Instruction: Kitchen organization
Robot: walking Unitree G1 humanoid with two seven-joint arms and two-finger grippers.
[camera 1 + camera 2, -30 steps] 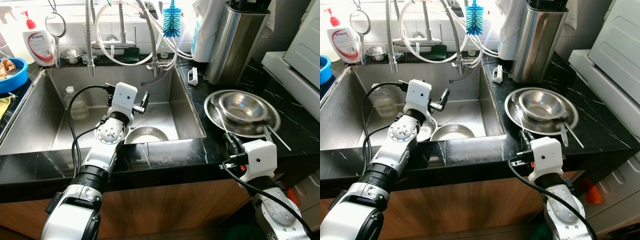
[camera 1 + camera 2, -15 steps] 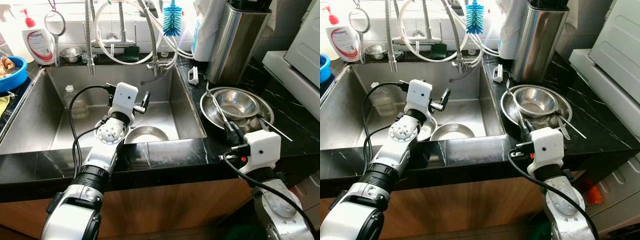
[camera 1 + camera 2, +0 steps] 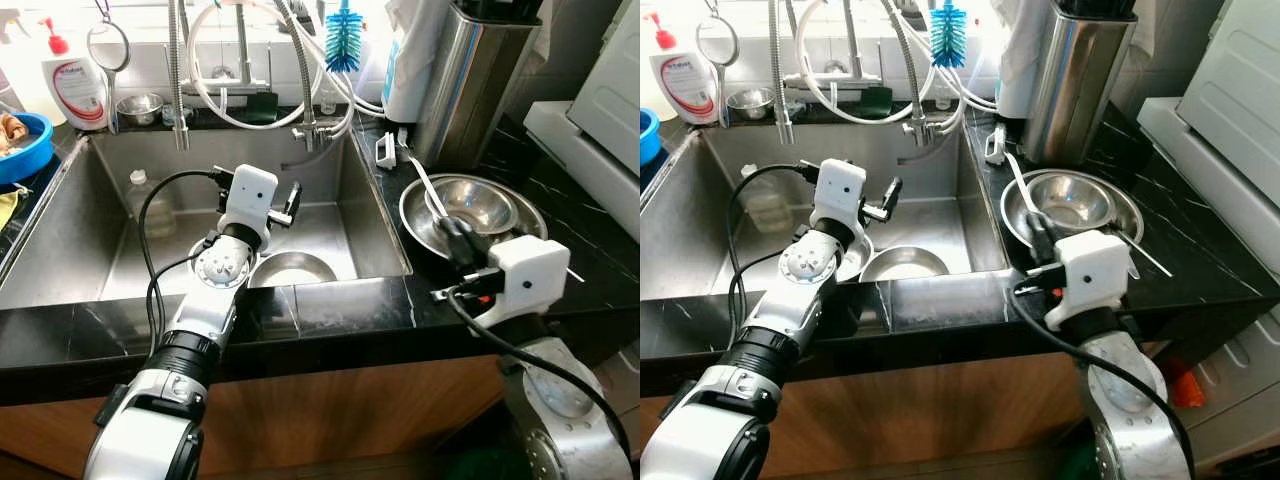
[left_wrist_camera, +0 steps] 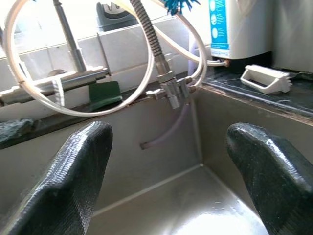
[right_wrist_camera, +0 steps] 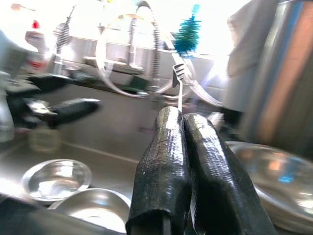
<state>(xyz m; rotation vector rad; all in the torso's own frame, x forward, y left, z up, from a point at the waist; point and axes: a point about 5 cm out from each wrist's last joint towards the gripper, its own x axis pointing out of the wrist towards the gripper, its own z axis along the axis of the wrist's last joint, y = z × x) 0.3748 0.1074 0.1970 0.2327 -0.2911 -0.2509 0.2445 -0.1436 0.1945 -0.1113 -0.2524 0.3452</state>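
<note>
My right gripper [image 3: 452,232] is shut on the handle of a steel fork [image 3: 424,184], which slants up over the counter with its tines [image 5: 178,72] pointing toward the faucet. Just behind it, a steel bowl [image 3: 482,204] sits in a steel plate [image 3: 413,226] with another utensil [image 3: 572,272] lying at the plate's right edge. My left gripper [image 4: 168,136] hangs open over the sink [image 3: 100,200], holding nothing. Below it lie a steel bowl [image 3: 296,269] and a second one [image 5: 56,177].
A tall steel canister [image 3: 470,80] and a white scrub brush [image 3: 386,152] stand behind the plate. A plastic bottle [image 3: 150,205] lies in the sink. Faucet hoses [image 3: 300,70], a blue bottle brush [image 3: 343,45], a soap bottle [image 3: 78,90] and a blue bowl [image 3: 20,150] line the back and left.
My right gripper has risen from the counter's front edge toward the plate, lifting the fork up off it. The plate and bowl shifted slightly left. The left arm has stayed still.
</note>
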